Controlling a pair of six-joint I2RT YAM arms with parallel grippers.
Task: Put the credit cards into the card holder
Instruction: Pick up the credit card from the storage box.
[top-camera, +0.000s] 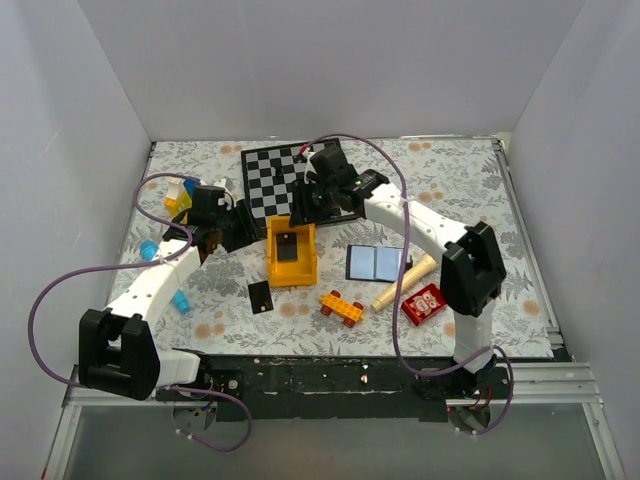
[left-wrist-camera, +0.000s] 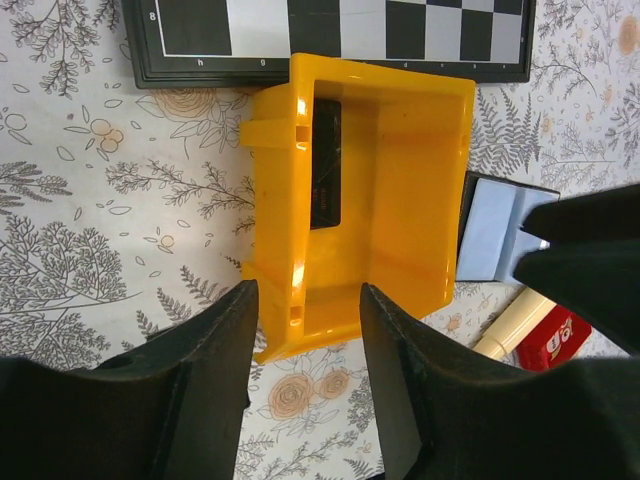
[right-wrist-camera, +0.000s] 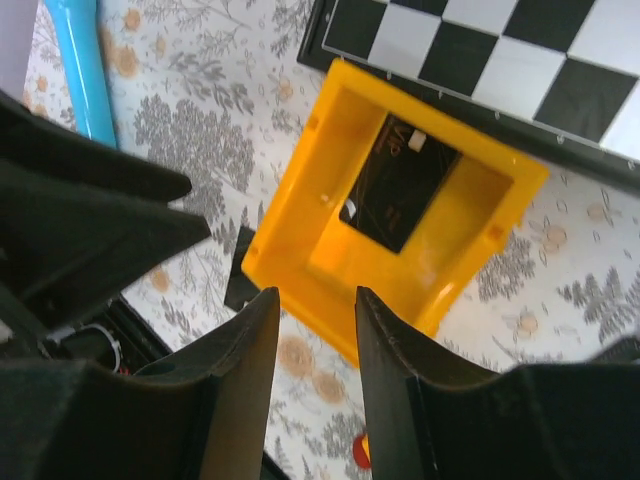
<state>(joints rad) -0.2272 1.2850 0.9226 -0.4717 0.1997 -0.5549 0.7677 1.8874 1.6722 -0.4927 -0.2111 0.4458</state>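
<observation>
Left gripper (left-wrist-camera: 307, 300) hangs with its fingers apart and nothing between them, pointed at the yellow bin (top-camera: 271, 255) from the bin's left. The right gripper (right-wrist-camera: 315, 300) is likewise spread and empty, looking down into the same bin from the far side, by the chessboard (top-camera: 270, 175). Both seem to gather there because the first card (top-camera: 289, 247) lies flat on the bin's floor. The walls there likely keep fingers from sliding under its edge, so one arm may need to steady or tip the bin while the other picks. The second card (top-camera: 260, 296) lies flat on the table (top-camera: 460, 190), just off the bin's near left corner, where it looks easier to reach. The card holder (top-camera: 375, 262) lies to the right of the bin, spread open with its blue-grey inside up, which leaves its pockets ready to take a card. No card shows in it, so the task looks barely begun. By count: two cards in view, one card holder, one bin, two grippers, both holding nothing
</observation>
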